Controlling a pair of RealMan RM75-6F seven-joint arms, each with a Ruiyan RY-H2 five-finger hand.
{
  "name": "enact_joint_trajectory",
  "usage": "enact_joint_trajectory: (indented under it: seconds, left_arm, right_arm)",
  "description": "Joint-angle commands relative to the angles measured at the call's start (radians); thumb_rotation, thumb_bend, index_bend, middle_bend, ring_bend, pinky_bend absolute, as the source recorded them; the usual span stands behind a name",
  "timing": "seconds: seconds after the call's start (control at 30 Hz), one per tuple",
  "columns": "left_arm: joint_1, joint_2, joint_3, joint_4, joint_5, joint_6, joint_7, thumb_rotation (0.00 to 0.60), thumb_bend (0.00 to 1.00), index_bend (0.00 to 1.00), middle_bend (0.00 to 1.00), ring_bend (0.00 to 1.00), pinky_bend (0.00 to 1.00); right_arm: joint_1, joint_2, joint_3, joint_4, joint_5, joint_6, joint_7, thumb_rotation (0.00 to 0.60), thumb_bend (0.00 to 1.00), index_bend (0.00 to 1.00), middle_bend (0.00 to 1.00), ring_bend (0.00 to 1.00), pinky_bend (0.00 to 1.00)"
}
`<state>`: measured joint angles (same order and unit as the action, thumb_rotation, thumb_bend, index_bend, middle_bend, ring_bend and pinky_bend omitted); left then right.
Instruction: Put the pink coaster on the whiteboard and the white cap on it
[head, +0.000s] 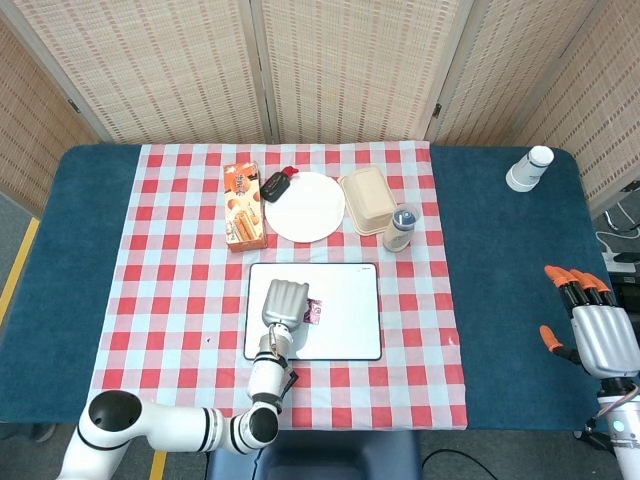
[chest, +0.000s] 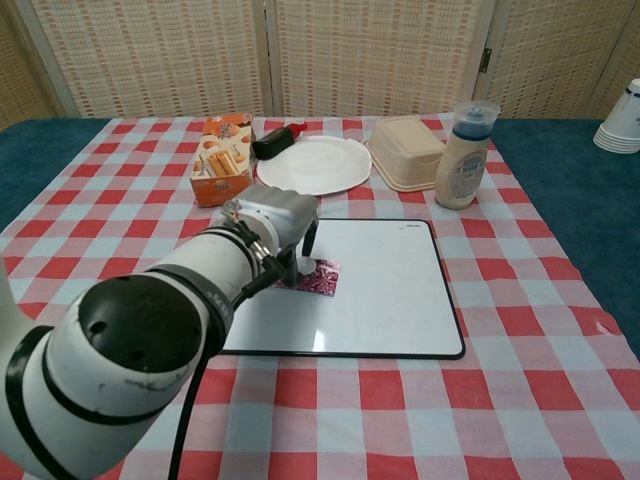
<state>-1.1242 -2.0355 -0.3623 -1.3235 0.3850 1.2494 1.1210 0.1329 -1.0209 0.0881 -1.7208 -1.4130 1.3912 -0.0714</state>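
Observation:
The whiteboard (head: 350, 320) (chest: 390, 290) lies on the checked cloth in front of me. On its left half is the pink patterned coaster (head: 314, 311) (chest: 322, 276), partly covered by my left hand (head: 284, 302) (chest: 270, 225). That hand's fingers point down onto the coaster's left part and pinch the small white cap (chest: 300, 269), which shows only as a pale spot at the fingertips. My right hand (head: 598, 335) hovers off the table's right edge with its fingers spread and nothing in it; the chest view does not show it.
Behind the board stand a biscuit box (head: 244, 204) (chest: 220, 160), a black marker-like object (head: 277, 182), a white plate (head: 305, 206) (chest: 315, 165), a beige lidded container (head: 366, 200) (chest: 408, 150) and a bottle (head: 400, 230) (chest: 462, 155). Paper cups (head: 529, 168) sit far right.

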Motion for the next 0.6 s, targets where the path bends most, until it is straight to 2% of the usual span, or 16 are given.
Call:
enact_joint_trajectory:
  seconds: [0.03, 0.6]
  left_arm:
    - [0.002, 0.002, -0.001, -0.004, -0.002, 0.001, 0.003, 0.6, 0.34, 0.46, 1.0, 1.0, 1.0]
    - [0.029, 0.08, -0.014, -0.109, -0.02, 0.033, 0.039, 0.6, 0.3, 0.4, 1.0, 1.0, 1.0]
  right_arm:
    - [0.0, 0.0, 0.0, 0.0, 0.001, -0.001, 0.0, 0.6, 0.29, 0.09, 0.13, 0.0, 0.14]
    - [0.001, -0.005, 0.002, 0.001, 0.006, -0.001, -0.01, 0.6, 0.3, 0.09, 0.13, 0.0, 0.14]
